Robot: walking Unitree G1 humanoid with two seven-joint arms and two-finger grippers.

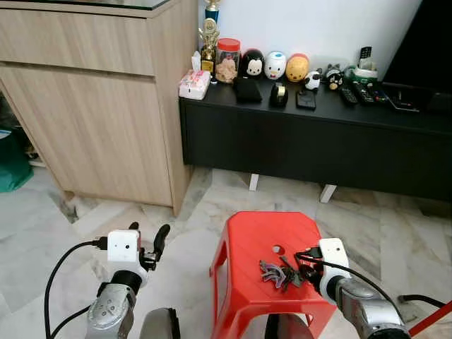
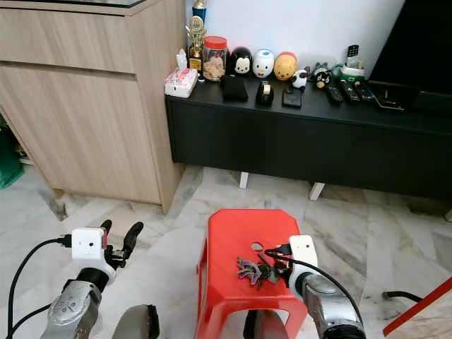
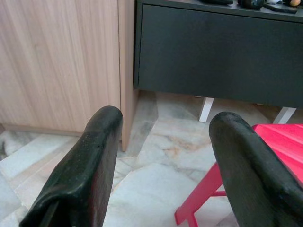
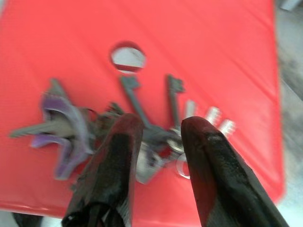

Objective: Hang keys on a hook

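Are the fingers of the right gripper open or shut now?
Open. The right gripper has its two black fingers either side of the keys on the red stool, with a gap between them.

Marble floor (image 1: 395, 233); wooden cabinet (image 1: 92, 106) left, black low console (image 1: 311, 145) along white wall (image 1: 318, 28).

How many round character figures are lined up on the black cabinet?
3, in a row by the wall: black figure beside the jar, white figure in the middle, orange figure on the right.

You see a bunch of keys (image 1: 279, 274) lying flat on a red plastic stool (image 1: 247, 236), lower centre of the frame: dark and silver keys fanned out, purple tag attached.
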